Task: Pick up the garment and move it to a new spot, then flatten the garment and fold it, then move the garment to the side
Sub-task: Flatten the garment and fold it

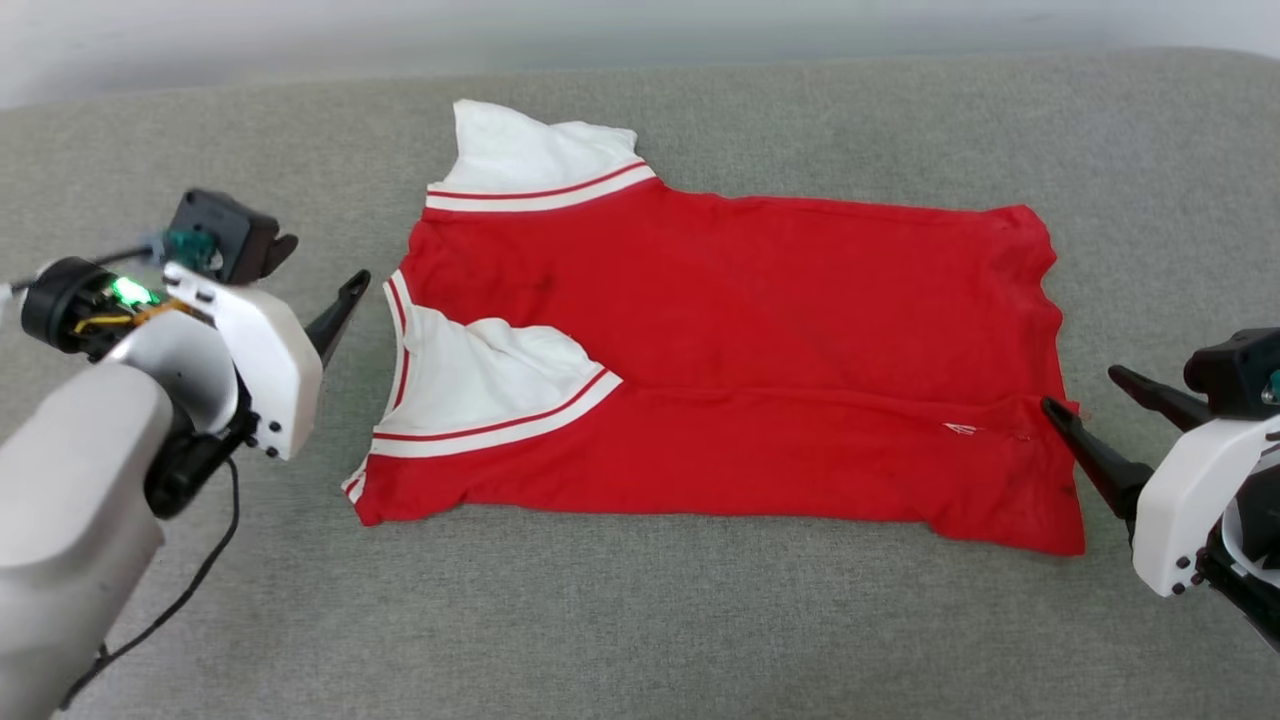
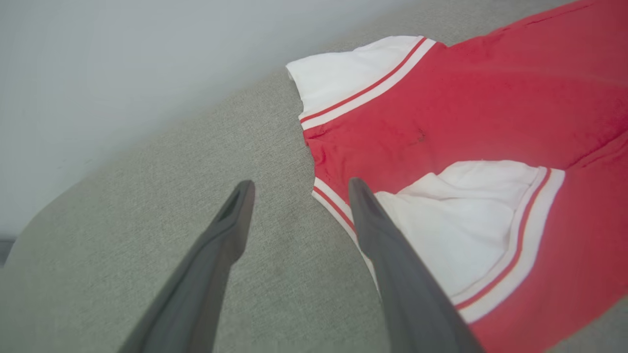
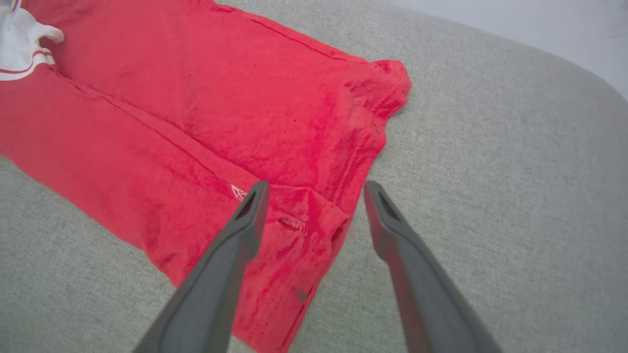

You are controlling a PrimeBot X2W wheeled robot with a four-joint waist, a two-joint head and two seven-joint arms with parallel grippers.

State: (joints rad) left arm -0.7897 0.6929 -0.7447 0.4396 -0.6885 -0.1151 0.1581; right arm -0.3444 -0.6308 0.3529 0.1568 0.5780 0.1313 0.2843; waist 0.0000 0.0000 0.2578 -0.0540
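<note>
Garment point(image 1: 750, 330) lies flat mid-cushion point(image 1: 640, 620), long axis running left to right: collar end toward the robot's left, hem toward its right. Its near long edge looks folded over, one sleeve lying on the red body; the far sleeve sticks out at the far collar corner. Left gripper point(image 2: 300, 184) sits just off the collar end and right gripper point(image 1: 1080, 388) at the hem's near part, both with fingers apart and empty. Likely mid-fold; next probably calls for pinching the far edge at both ends and bringing it over.

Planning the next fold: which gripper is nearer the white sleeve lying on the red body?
Left. The left gripper sits beside the sleeve at the collar end; the right gripper is at the hem, opposite end.
</note>
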